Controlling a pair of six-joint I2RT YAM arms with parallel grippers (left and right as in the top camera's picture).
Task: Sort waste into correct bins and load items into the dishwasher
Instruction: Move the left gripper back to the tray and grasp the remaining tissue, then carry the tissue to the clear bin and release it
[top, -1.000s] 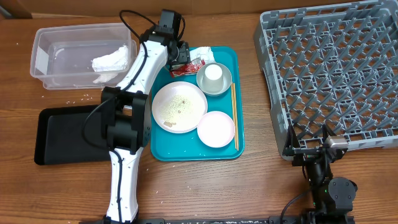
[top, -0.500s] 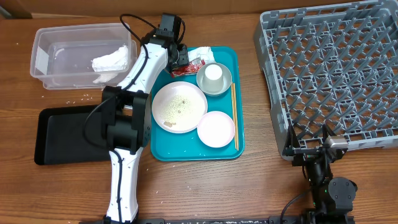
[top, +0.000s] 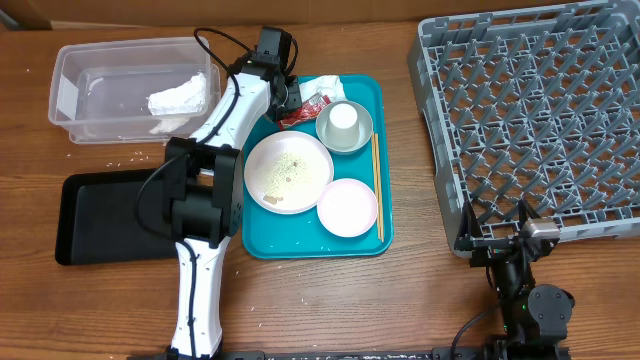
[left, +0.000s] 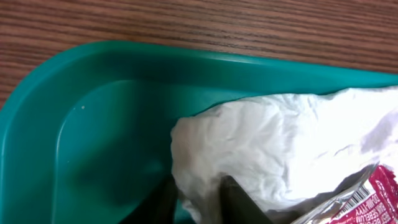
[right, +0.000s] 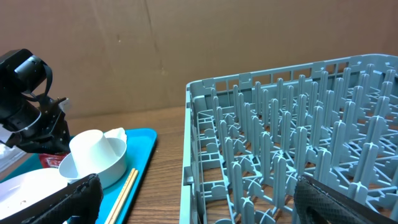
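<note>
Napkin (left: 267, 143), crumpled white, lies in a corner of the teal tray (left: 93, 124), touching the red sauce packet (left: 380, 198); the left pincer (left: 199, 191) is closing on its edge. The right pincer (right: 199, 202) stands spread beside the dish rack (right: 280, 124).

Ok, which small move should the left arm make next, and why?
Probably a full close, then a short, straight lift of the left gripper. Its jaws are still closing on a fold of the crumpled white napkin in a corner of the teal tray, and the red sauce packet lies against the napkin, so lifting slowly should show whether it comes free alone.
</note>
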